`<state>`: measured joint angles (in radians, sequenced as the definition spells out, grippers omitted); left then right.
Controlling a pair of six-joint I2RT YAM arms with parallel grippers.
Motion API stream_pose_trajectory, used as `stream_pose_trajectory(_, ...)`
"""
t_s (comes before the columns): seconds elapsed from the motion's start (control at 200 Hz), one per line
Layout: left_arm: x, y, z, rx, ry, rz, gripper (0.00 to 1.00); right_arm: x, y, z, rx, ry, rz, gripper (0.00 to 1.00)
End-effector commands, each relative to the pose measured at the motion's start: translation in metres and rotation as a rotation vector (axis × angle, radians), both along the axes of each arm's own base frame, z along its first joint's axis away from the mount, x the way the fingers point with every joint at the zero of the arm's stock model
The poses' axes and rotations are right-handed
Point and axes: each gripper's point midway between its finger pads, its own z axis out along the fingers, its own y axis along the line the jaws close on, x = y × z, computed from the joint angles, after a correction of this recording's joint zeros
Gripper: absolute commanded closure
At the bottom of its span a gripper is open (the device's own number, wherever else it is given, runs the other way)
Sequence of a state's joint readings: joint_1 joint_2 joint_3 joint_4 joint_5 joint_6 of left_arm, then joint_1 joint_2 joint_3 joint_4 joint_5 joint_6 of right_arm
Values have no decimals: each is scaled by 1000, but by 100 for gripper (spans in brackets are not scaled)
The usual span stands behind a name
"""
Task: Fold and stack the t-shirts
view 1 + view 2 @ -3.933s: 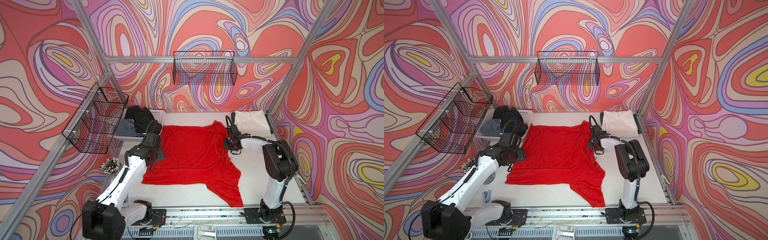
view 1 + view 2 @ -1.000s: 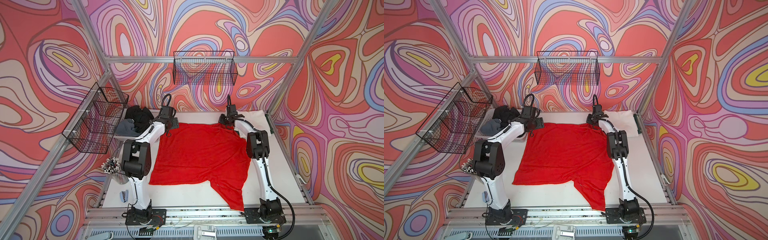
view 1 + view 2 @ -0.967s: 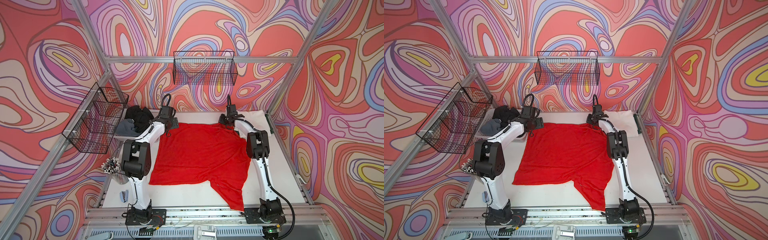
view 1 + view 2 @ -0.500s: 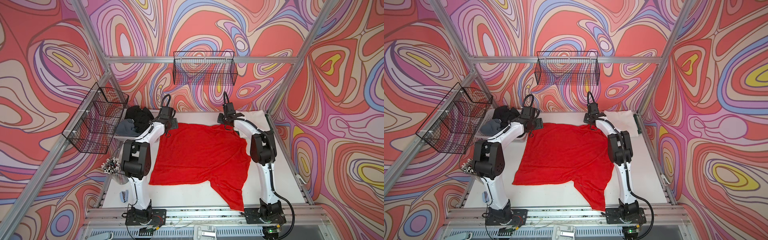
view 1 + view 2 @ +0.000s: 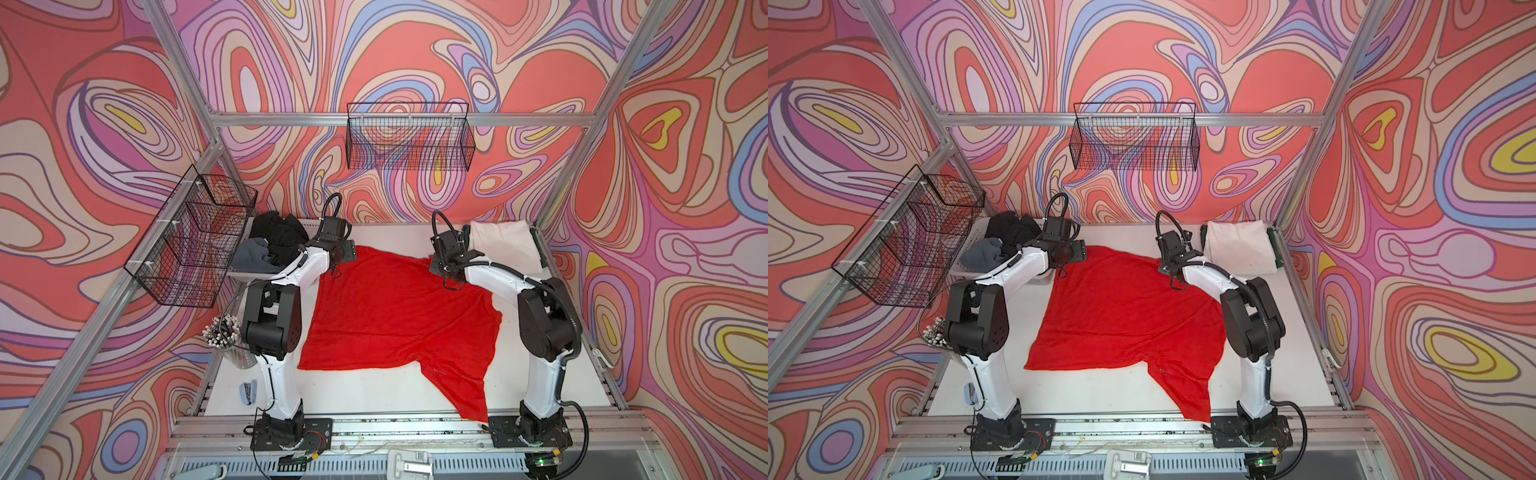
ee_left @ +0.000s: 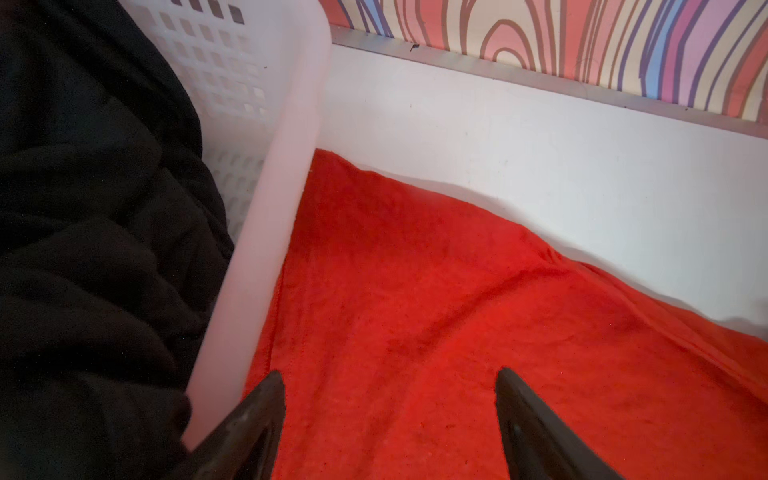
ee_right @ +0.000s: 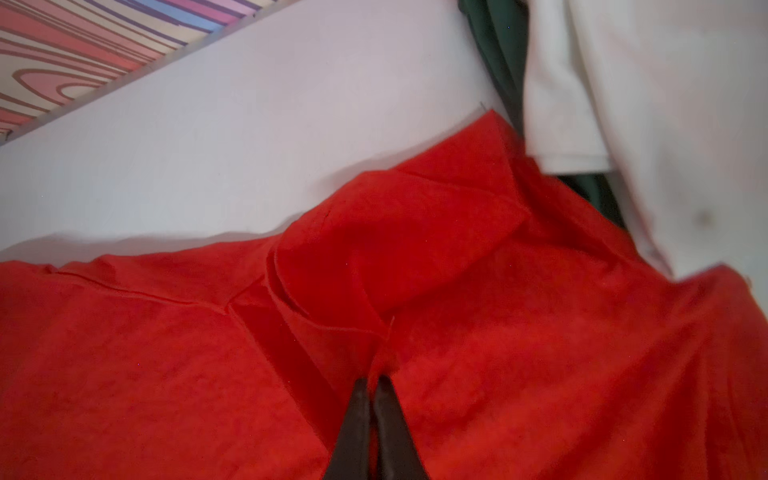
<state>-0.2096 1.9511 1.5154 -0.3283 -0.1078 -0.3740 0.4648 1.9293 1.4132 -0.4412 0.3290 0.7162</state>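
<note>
The soft, matte red t-shirt (image 5: 395, 316) lies spread beside the perforated plastic basket (image 6: 266, 208). The left gripper (image 6: 390, 399) holds its jaws apart over the basket-side corner. The right gripper (image 7: 372, 386) pinches the creased corner opposite the basket.

Top views: were bright, evenly lit and sharp; the frame posts leaned outward toward the corners.
Table (image 5: 374, 397): carried only faint, soft shadows beside the arms.
Left wrist view: was dimmer; the basket wall (image 6: 257, 249) was blurred and the black t-shirt (image 6: 83, 249) was nearly detailless.
Right wrist view: the white t-shirt (image 7: 665, 124) was smeared and washed out; the red t-shirt (image 7: 166, 374) looked oversaturated and soft.
</note>
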Motion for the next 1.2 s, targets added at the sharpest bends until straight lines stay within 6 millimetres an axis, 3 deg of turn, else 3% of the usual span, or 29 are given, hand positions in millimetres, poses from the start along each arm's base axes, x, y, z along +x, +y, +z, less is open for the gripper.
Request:
stream_pose_trajectory(0.0,0,-1,17,-20,-40,-1,20,-26,1,1,5,-10,-80,100)
stream_pose_trajectory(0.02,-1,-1,16,-19,-36,0,20,-32,2,-4,0,10,-74,100)
stream_pose_trajectory(0.055,0,-1,17,-19,-39,0,20,-40,4,-13,-6,49,-62,89)
stream_pose_trajectory(0.14,0,-1,18,-17,-37,1,20,-53,4,-23,-9,117,-38,73)
stream_pose_trajectory(0.165,0,-1,18,-17,-36,1,20,-54,3,-20,-9,115,-32,72)
stream_pose_trajectory(0.25,-1,0,20,-17,-39,3,20,-43,10,-1,-16,94,17,40)
stream_pose_trajectory(0.305,-2,0,22,-16,-40,5,20,-30,16,10,-34,106,47,35)
stream_pose_trajectory(0.406,-3,1,26,-17,-48,8,20,-7,31,12,-56,128,112,35)
stream_pose_trajectory(0.516,-4,1,29,-18,-56,9,20,24,43,0,-32,134,166,34)
stream_pose_trajectory(0.736,-5,-2,33,-30,-62,6,20,61,33,-29,-90,153,148,36)
stream_pose_trajectory(0.916,-6,-4,33,-26,-61,1,20,66,27,-58,-141,203,144,46)
stream_pose_trajectory(1.102,-6,-5,30,-21,-52,1,20,63,16,-57,-160,189,118,67)
stream_pose_trajectory(1.197,-6,-5,29,-20,-51,0,20,61,11,-51,-172,183,104,67)
